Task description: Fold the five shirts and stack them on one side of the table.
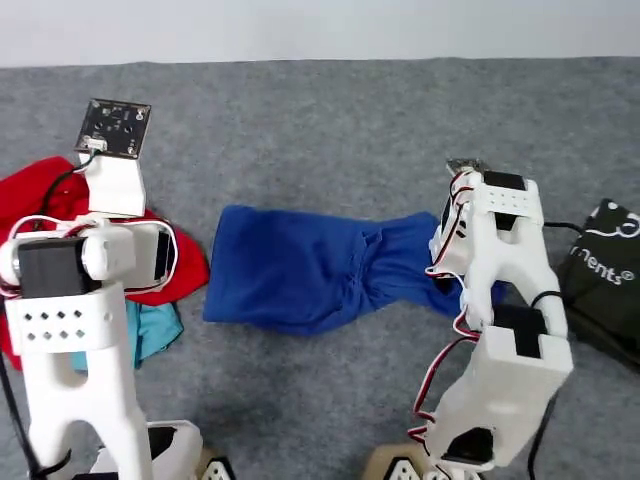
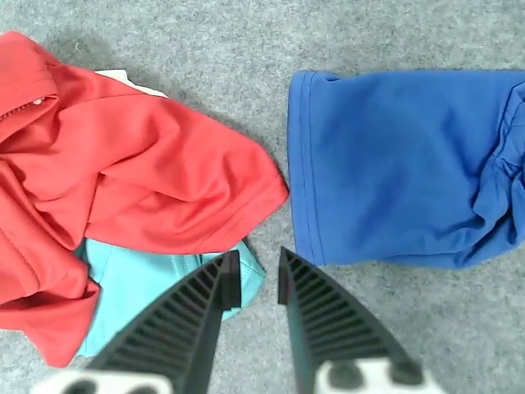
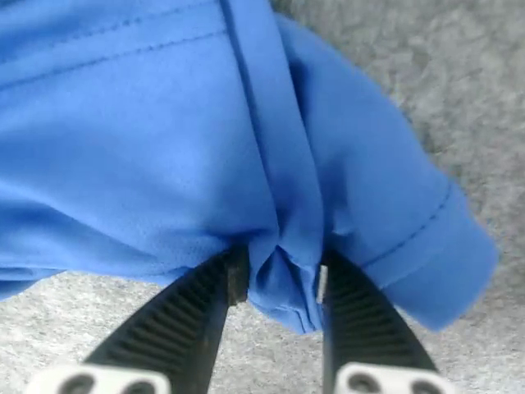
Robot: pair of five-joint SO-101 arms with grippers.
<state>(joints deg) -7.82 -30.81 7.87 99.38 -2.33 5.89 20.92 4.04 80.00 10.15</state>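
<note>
Centre-right, right hand (image 3: 279,283) part open around bunched blue shirt (image 3: 156,148), left hand (image 2: 258,275) slightly parted, empty, near red shirt (image 2: 139,164).

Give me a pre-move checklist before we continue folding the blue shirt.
1. Grip: right end effector shut on bunched blue shirt fabric: not ok, still part open around it.
2. Spare arm: left end effector open, holding nothing: ok.
3. Flatness: blue shirt lying flat: not ok, gathered at the right end effector.
4. Clearance: blue shirt apart from red shirt: ok.
5. Count: five shirts: cannot tell; red shirt covers part of teal shirt, black garment lies beyond the right arm.
</note>
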